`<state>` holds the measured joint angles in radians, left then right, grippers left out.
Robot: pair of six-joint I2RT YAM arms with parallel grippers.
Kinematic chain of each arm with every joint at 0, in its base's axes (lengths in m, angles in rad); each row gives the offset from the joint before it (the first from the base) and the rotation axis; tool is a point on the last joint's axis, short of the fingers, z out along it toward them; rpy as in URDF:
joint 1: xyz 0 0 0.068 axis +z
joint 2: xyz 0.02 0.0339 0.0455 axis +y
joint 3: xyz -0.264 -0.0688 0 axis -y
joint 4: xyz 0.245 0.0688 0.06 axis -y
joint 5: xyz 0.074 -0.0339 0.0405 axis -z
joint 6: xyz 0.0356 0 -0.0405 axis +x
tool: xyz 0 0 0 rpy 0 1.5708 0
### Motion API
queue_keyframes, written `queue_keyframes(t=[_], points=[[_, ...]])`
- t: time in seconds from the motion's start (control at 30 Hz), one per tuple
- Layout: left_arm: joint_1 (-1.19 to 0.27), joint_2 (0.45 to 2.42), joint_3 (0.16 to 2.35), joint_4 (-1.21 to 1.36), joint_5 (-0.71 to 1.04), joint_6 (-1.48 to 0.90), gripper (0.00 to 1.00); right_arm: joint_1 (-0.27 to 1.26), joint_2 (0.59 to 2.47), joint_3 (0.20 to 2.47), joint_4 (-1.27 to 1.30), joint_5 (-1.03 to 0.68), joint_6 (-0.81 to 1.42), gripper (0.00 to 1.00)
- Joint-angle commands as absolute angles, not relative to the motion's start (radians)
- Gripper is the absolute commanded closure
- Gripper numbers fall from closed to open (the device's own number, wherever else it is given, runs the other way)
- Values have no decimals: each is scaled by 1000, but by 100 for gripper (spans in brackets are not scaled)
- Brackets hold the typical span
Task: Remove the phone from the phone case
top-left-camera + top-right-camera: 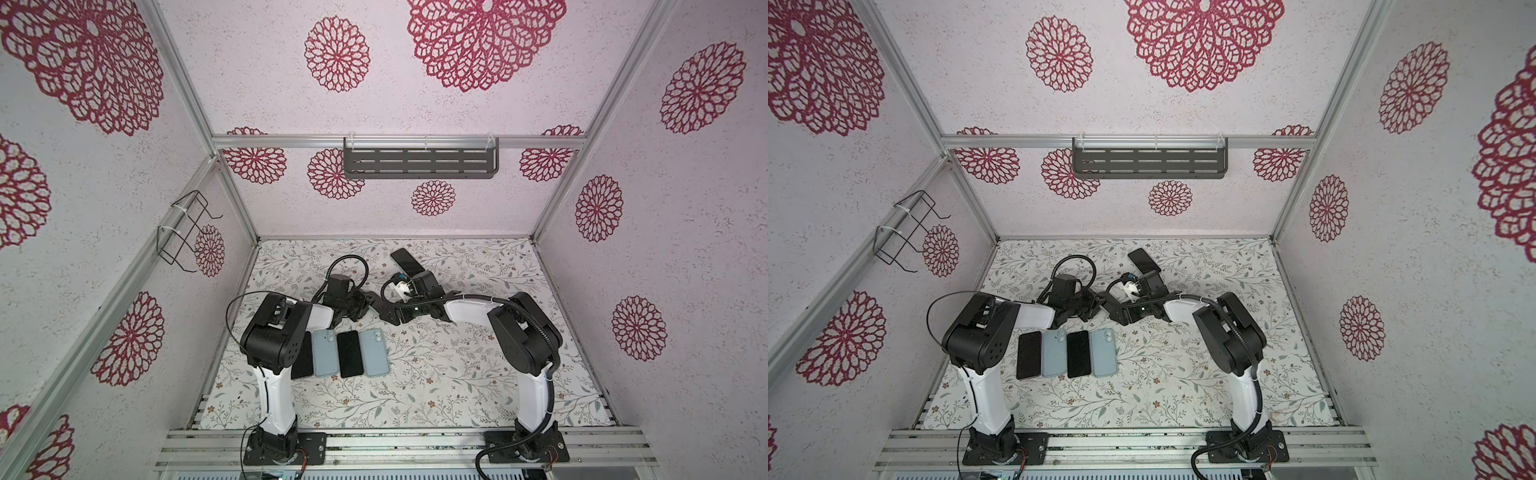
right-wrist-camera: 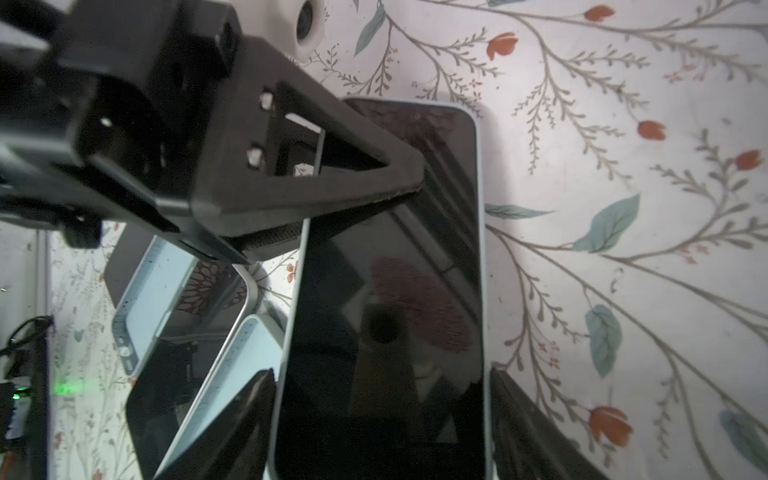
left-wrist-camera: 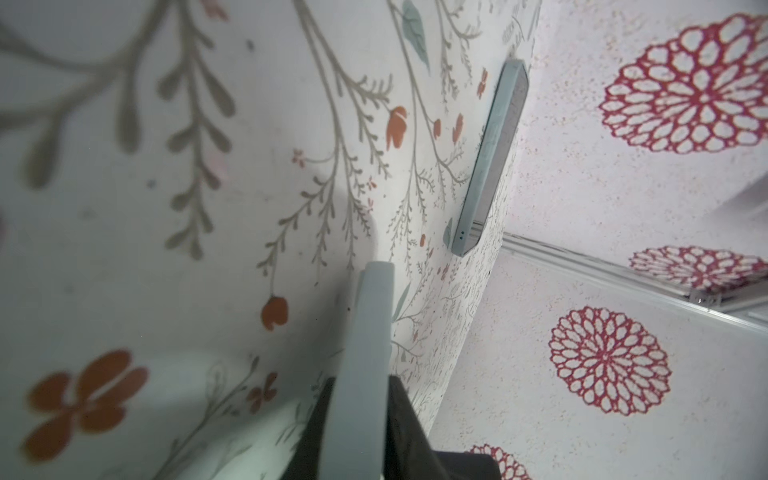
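Table (image 1: 457,374). Row of four (image 1: 348,353) phones and cases lying on it. Phone (image 2: 399,291) just beyond row, mostly hidden under claws in both top views. Phone case (image 3: 370,316) wraps it, blue rim round screen. Right claw (image 2: 382,378) wide, clamping phone across short width; long axis runs straight out from it. Left claw (image 3: 361,415) pinched narrow on case rim, far end of long edge. Judged next: peel rim sideways.

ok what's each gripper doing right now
left gripper: closed on the phone case edge
right gripper: closed across the phone, holding its sides
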<state>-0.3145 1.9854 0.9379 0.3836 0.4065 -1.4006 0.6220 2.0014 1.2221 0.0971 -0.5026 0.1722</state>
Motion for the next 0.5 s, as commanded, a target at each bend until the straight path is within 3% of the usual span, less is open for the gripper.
queue_keyframes(t=[0.0,0.07,0.2,0.27,0.47], points=[[-324,1945,929,411,412,-1414,89,632,1903,1223,160,-523,142,67],[-324,1902,921,408,401,-1404,93,630,1875,1204,176,-523,159,61],[-318,1780,896,405,365,-1385,99,629,1748,1104,258,-511,239,34],[-317,1697,886,397,334,-1364,100,626,1655,1028,322,-489,304,26],[-325,1422,851,414,189,-1292,100,605,1360,765,558,-445,613,19]])
